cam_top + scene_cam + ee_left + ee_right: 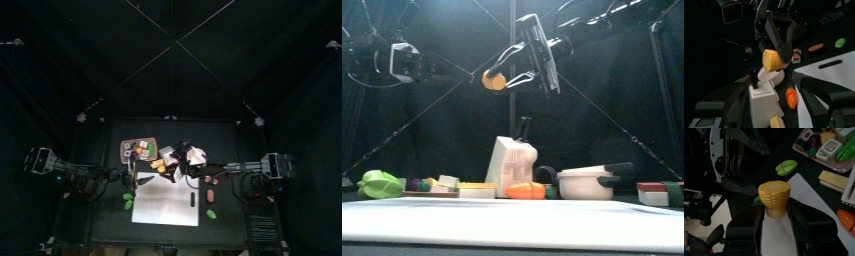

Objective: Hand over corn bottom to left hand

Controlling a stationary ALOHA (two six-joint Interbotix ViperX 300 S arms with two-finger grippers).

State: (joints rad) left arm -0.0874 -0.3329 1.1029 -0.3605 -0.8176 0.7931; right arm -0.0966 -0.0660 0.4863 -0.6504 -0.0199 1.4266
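R gripper (775,220) clamps the corn bottom (774,198) by its lower end, high above the tabletop's mid. L gripper (771,102) waits fully open, empty, just beside. Close L jaws across the free kernel end, square-on, before R lets go. Corn's long axis prob runs along R's jaws, free end twd L arm.

Both arms: slim, black, jointed links, matte finish.

Left arm (83,172): boxy grey-white block at base end near table's left edge; in front view, pale boxy housing on its upper part with dark round opening; thin black cables loop around it.

Right arm (241,170): matching pale block at base, right edge of table; thin cables trail above it in front view.

Right gripper (776,215): two broad black fingers, smooth rounded inner faces.

Left gripper (777,97): two black fingers, angular, faint edge highlights.
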